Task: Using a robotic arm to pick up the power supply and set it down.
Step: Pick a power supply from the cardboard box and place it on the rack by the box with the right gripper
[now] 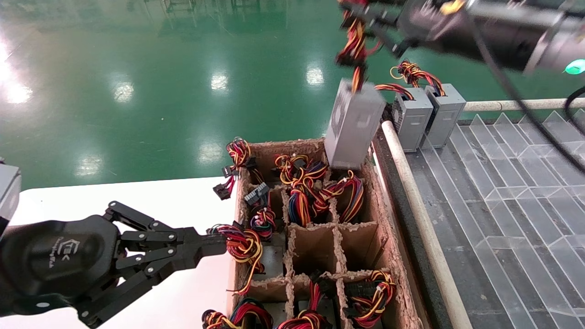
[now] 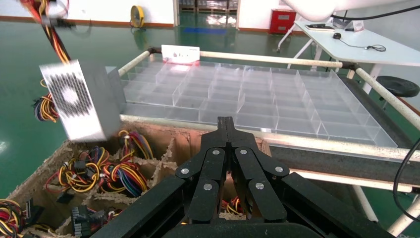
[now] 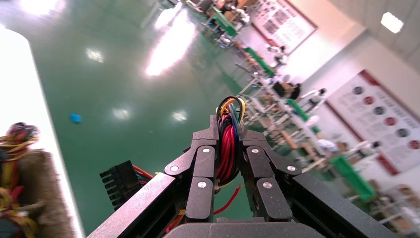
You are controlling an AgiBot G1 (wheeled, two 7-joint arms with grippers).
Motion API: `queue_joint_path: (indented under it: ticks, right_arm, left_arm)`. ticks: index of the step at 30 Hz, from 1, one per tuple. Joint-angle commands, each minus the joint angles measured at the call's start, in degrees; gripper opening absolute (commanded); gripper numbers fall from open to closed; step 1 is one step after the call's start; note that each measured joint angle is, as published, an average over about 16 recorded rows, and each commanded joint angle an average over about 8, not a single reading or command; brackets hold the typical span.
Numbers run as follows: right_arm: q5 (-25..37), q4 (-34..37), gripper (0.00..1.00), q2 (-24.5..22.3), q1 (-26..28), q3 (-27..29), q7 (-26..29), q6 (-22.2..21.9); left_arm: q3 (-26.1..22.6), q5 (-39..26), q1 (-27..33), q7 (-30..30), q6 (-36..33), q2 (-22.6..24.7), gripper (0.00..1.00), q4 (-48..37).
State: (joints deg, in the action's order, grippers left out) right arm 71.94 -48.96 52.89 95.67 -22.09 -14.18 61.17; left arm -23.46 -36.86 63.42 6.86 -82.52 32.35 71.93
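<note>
While my right gripper (image 3: 229, 144) clamps its black linkage fingers (image 3: 204, 163) tight on a bundle of mostly dark-red wires (image 3: 228, 148) with yellow and blue strands looping out past the tips, the power supply (image 1: 353, 123) hangs below from that bundle, clear of everything. It is a small grey metal box, tilted, with a perforated vent face (image 2: 70, 94) of round holes turned toward my left wrist camera; its lower end sits just above the far right compartment of the cardboard crate (image 1: 397, 256). In the head view my right arm reaches in from the upper right, and the wires (image 1: 355, 43) run down from it to the top of the box. Two similar grey supplies (image 1: 427, 116) stand upright side by side on the clear divided tray (image 1: 502, 183) just beyond the crate's right wall, near the hanging one but apart from it. My left gripper (image 1: 215, 244) is pressed closed, holding nothing, its tips right beside a coil of red and yellow wires (image 1: 244, 246) at the crate's left edge, over the white table (image 1: 183, 205).
</note>
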Motion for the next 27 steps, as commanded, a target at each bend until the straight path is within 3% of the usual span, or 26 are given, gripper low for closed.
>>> queue_joint_path:
  ticks: [1, 16, 27]
  right_arm:
    - [0.8, -2.6, 0.0, -1.0, 0.5, 0.1, 0.8, -1.3]
    - [5.5, -10.1, 0.0, -8.4, 2.5, 0.6, 6.7, -4.7]
    - [6.6, -10.5, 0.0, -13.4, -1.9, 0.8, 10.9, -5.9]
  left_arm:
    - [0.0, 0.0, 0.0, 0.0, 0.0, 0.0, 0.0, 0.0]
    - [0.0, 0.0, 0.0, 0.0, 0.0, 0.0, 0.0, 0.0]
    - [0.0, 0.0, 0.0, 0.0, 0.0, 0.0, 0.0, 0.0]
